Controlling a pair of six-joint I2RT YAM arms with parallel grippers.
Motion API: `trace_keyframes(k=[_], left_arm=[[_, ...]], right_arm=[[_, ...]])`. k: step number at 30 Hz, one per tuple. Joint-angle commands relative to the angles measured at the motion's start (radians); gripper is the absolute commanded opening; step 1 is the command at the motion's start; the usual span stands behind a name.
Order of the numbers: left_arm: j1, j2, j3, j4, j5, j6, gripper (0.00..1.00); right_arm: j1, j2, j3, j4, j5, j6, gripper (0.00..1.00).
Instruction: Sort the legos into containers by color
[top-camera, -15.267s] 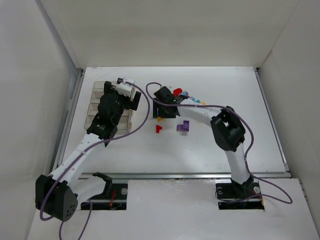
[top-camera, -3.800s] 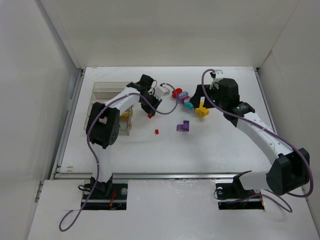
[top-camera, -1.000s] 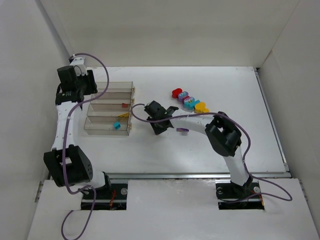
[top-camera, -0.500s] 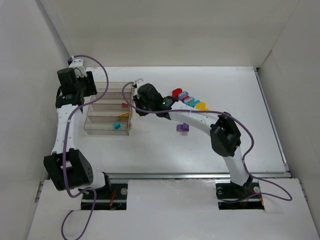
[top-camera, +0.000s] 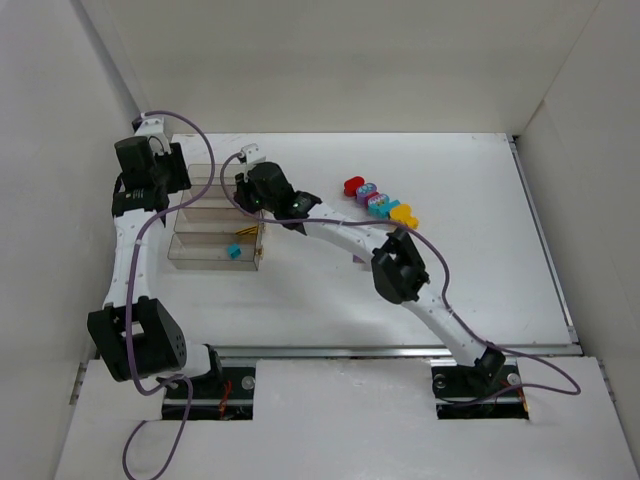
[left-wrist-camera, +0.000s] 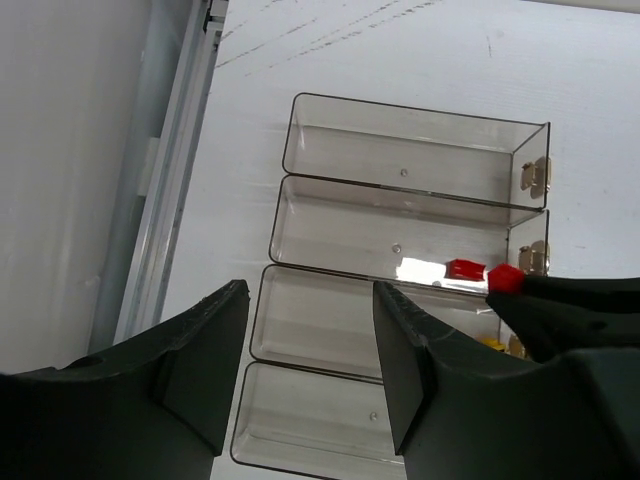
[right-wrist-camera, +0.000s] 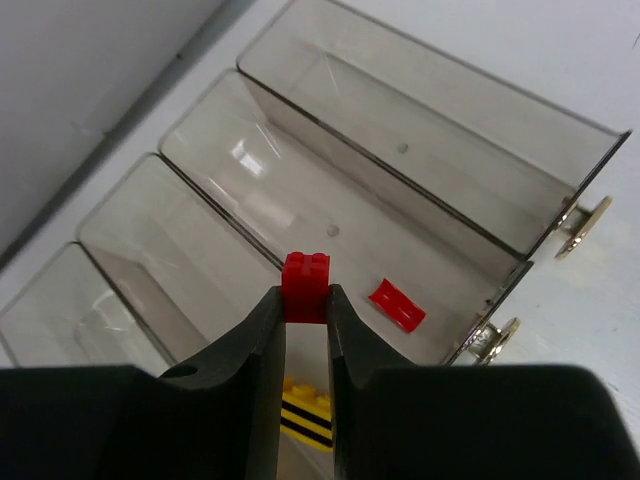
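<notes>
My right gripper (right-wrist-camera: 305, 302) is shut on a small red lego (right-wrist-camera: 305, 283) and holds it above the second of four clear containers (right-wrist-camera: 450, 170). A flat red lego (right-wrist-camera: 397, 304) lies in that bin. A yellow, black-striped lego (right-wrist-camera: 305, 410) lies in the bin beside it. From above, the right gripper (top-camera: 247, 194) hangs over the containers (top-camera: 200, 180), and a cyan lego (top-camera: 234, 252) sits in the nearest bin. My left gripper (left-wrist-camera: 310, 295) is open and empty, high above the containers (left-wrist-camera: 400, 165); the held red lego (left-wrist-camera: 506, 277) shows there too.
Red (top-camera: 352, 186), purple (top-camera: 367, 192), cyan (top-camera: 380, 205) and yellow (top-camera: 402, 213) legos lie in a row on the white table, right of the bins. The right arm stretches across the table's middle. White walls enclose the left, back and right sides.
The right gripper has carried the red lego from the table, left and away, to above the containers. The left arm has moved out to the left.
</notes>
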Motion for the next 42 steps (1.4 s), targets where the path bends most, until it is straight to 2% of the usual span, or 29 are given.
trace_keyframes(k=[1, 9, 19, 23, 25, 29, 32, 38, 42], left_arm=[[0.007, -0.019, -0.006, 0.048, -0.026, 0.006, 0.50], [0.007, -0.009, -0.006, 0.048, -0.026, 0.006, 0.50], [0.007, 0.000, -0.006, 0.039, -0.026, 0.015, 0.50], [0.007, 0.000, 0.003, 0.039, -0.026, 0.015, 0.50], [0.007, 0.009, 0.003, 0.039, -0.026, 0.015, 0.50], [0.007, 0.009, 0.003, 0.039, -0.026, 0.015, 0.50], [0.007, 0.009, 0.003, 0.039, -0.026, 0.015, 0.50], [0.007, 0.009, 0.003, 0.030, -0.026, 0.015, 0.50], [0.007, 0.000, 0.003, 0.030, -0.026, 0.015, 0.50]], right_arm=[[0.007, 0.005, 0.014, 0.172, 0.001, 0.005, 0.00], [0.007, 0.059, 0.041, 0.275, 0.042, 0.053, 0.00], [0.007, 0.103, 0.063, 0.295, 0.061, 0.062, 0.20], [0.007, 0.083, 0.043, 0.295, 0.021, 0.062, 0.22], [0.007, 0.083, 0.034, 0.295, 0.010, 0.062, 0.27], [0.007, 0.074, 0.033, 0.295, 0.010, 0.062, 0.53], [0.007, 0.065, 0.024, 0.295, 0.021, 0.062, 0.61], [0.007, 0.065, 0.024, 0.295, 0.021, 0.062, 0.61], [0.007, -0.004, -0.006, 0.295, 0.010, 0.062, 0.64]])
